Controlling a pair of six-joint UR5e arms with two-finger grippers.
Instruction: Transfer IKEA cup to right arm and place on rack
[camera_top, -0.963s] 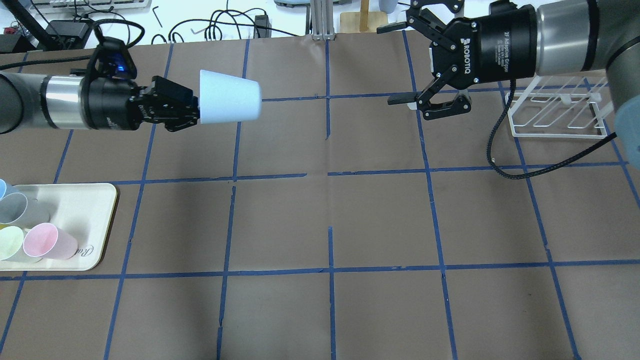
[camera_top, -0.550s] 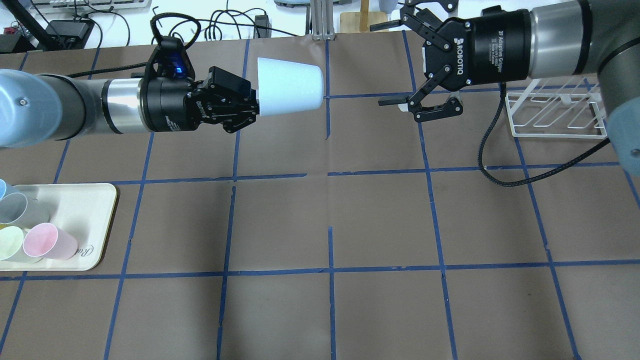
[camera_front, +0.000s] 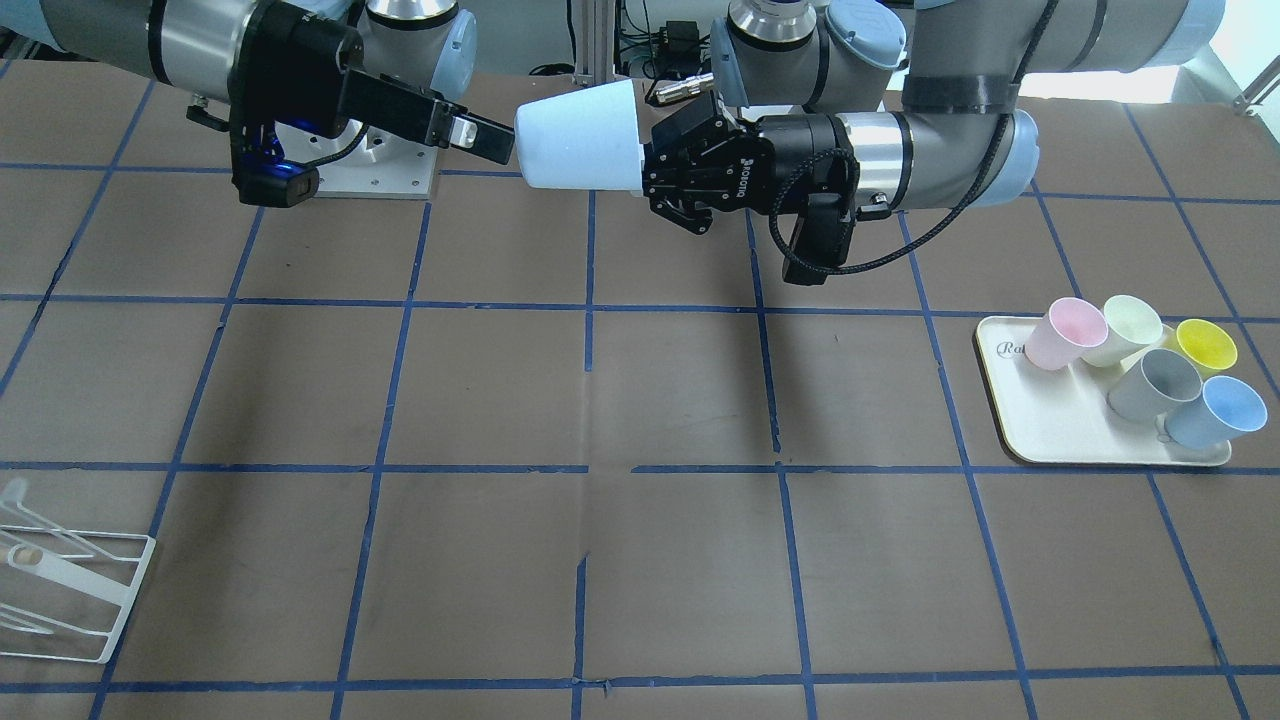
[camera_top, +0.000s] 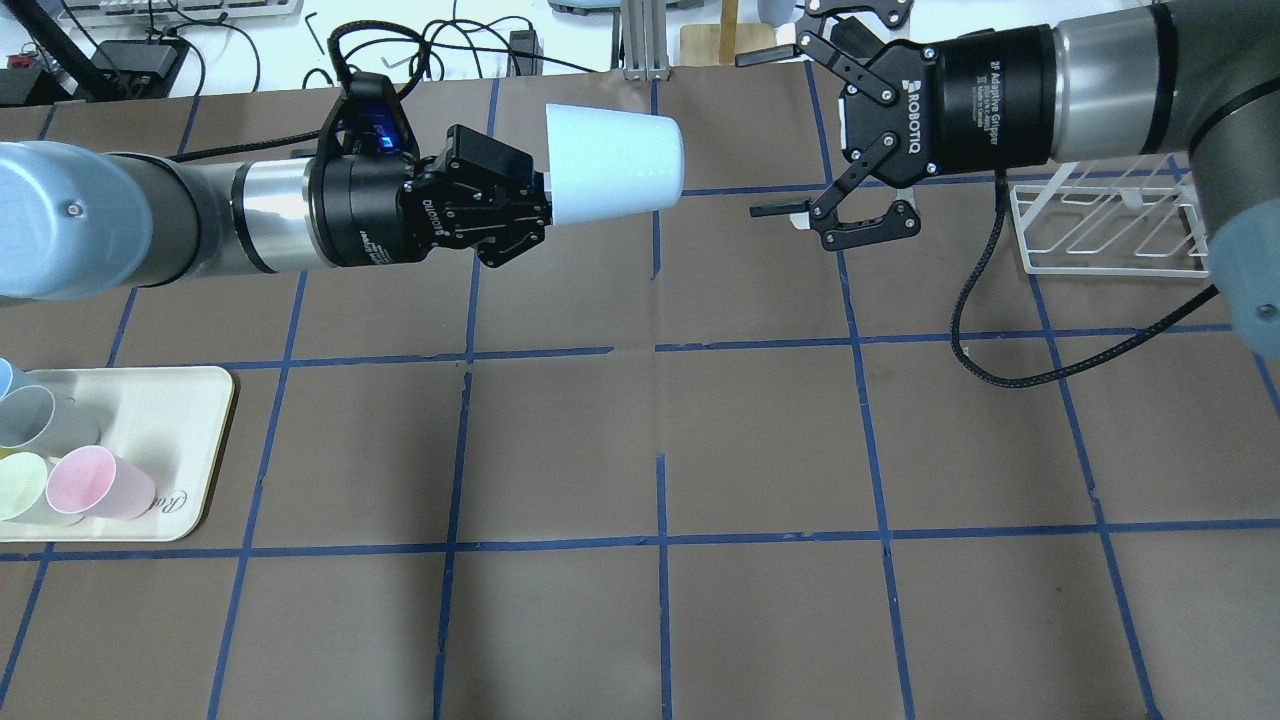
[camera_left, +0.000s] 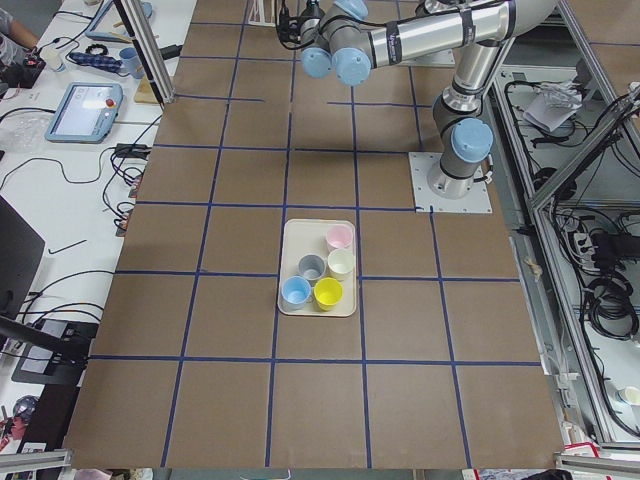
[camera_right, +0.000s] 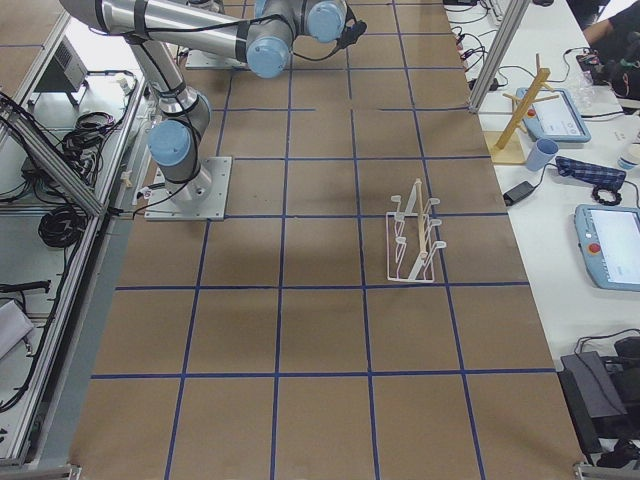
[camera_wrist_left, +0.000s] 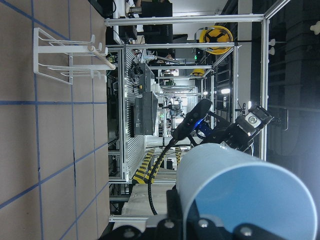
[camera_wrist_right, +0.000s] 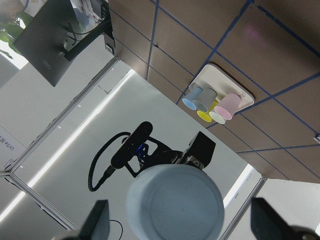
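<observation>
My left gripper (camera_top: 535, 205) is shut on the rim of the pale blue IKEA cup (camera_top: 615, 165) and holds it sideways above the table, base pointing right. It also shows in the front view (camera_front: 580, 135) and the left wrist view (camera_wrist_left: 245, 200). My right gripper (camera_top: 765, 135) is open and empty, and faces the cup's base across a short gap. In the right wrist view the cup's base (camera_wrist_right: 175, 205) sits between the two spread fingers (camera_wrist_right: 97, 220). The white wire rack (camera_top: 1110, 225) stands behind the right gripper on the far right.
A cream tray (camera_top: 180, 420) at the left front holds several cups, among them pink (camera_top: 95, 483), grey (camera_top: 35, 420) and a second pale blue one (camera_front: 1215, 412). A black cable (camera_top: 1000, 360) hangs from the right wrist.
My left arm has carried the cup to the right and slightly back, toward the right gripper. The right gripper has shifted a little left and stayed open.
</observation>
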